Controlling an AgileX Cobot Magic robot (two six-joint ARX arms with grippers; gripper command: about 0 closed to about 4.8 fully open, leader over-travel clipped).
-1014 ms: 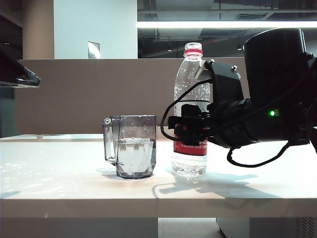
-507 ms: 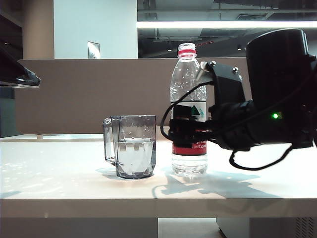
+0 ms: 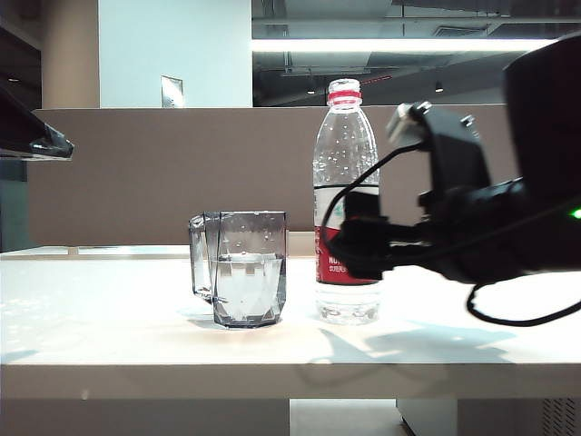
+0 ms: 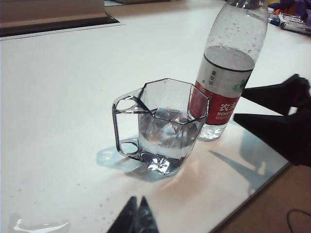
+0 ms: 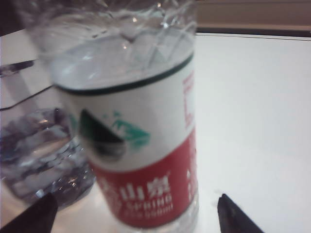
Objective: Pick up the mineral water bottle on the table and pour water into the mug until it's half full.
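The mug [image 3: 243, 269] stands on the table [image 3: 109, 336] with water [image 3: 247, 283] up to roughly its middle, so the pouring looks done and, by my reading, nothing is left but for the arm to clear away. The bottle [image 3: 346, 204] stands upright on the table just beside the mug, apart from it, with no cap on its neck as far as the exterior view shows. The right gripper [image 5: 136, 213] sits level at the bottle's label with its two dark fingertips [image 5: 34, 216] spread wide on either side of the bottle and clear of it; it holds nothing. The left gripper [image 4: 137, 216] hangs well back from both objects, only its two tips showing close together at the edge of its wrist view, empty. The bottle is clear plastic with droplets inside its upper wall, a red neck ring, and a white-and-red label bearing a green mountain mark; some water remains in the bottom. The mug is smoky grey, faceted, with an angular handle turned away from the bottle.
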